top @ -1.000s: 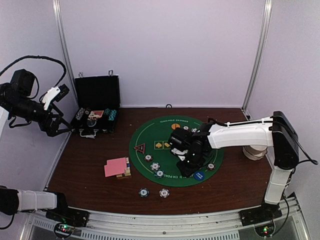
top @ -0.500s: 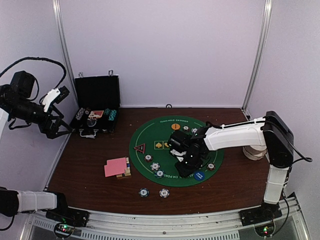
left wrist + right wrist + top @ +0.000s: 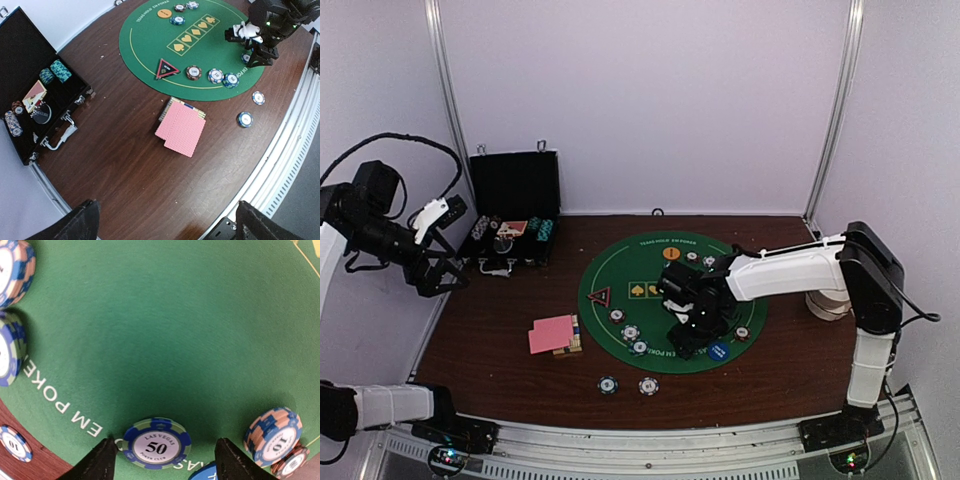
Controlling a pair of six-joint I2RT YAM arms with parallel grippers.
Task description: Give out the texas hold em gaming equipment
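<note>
A blue-and-green 50 chip (image 3: 157, 444) lies flat on the green round mat (image 3: 165, 325), between the fingers of my open right gripper (image 3: 167, 462), which grips nothing. From above, that gripper (image 3: 692, 333) hovers low over the mat's near right part, beside the blue disc (image 3: 719, 351). An orange disc (image 3: 671, 253) and a red-black triangular marker (image 3: 599, 296) also rest on the mat (image 3: 638, 262). Pink-backed cards (image 3: 552, 333) lie on a small box left of the mat. My left gripper (image 3: 448, 246) hangs open, high over the table's left side.
An open black case (image 3: 512, 215) with chips stands at the back left. Chips (image 3: 630, 332) sit along the mat's near left edge, and two more (image 3: 608, 384) lie on the wood in front. A chip stack (image 3: 272, 435) stands right of my right fingers. A pale round object (image 3: 830, 303) sits far right.
My right gripper's jaws have widened and the 50 chip now lies free on the mat. The left arm has shifted slightly right and down.
</note>
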